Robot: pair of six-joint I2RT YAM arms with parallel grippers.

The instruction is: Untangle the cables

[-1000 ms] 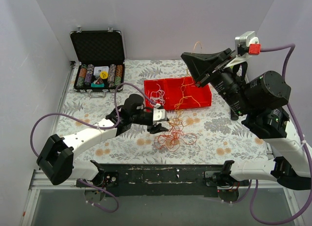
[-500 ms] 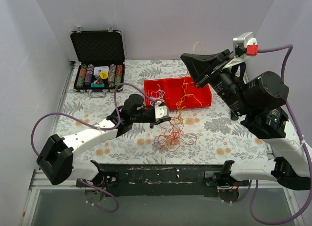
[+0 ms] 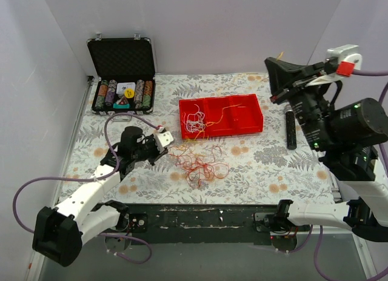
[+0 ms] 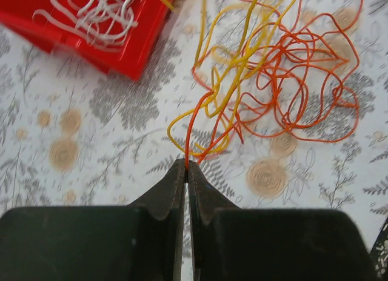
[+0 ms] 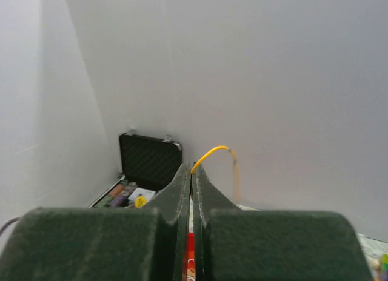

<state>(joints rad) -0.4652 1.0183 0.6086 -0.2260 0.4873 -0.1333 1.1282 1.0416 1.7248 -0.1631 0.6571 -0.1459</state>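
A loose tangle of thin red and orange-yellow cables lies on the flowered table in front of the red tray. In the tray lie curly white cables and an orange-yellow strand. My left gripper is low at the tangle's left, shut on a red cable that leads into the yellow and red loops; its tips pinch it. My right gripper is raised high at the right, shut on a yellow cable whose end curls past the tips.
An open black case of poker chips stands at the back left, also in the right wrist view. A black cylinder lies right of the tray. White walls close in the back and both sides.
My left gripper has pulled back to the left with the red cable, dragging the tangle left and spreading it. My right gripper has swung right with the yellow cable, away from above the tray.
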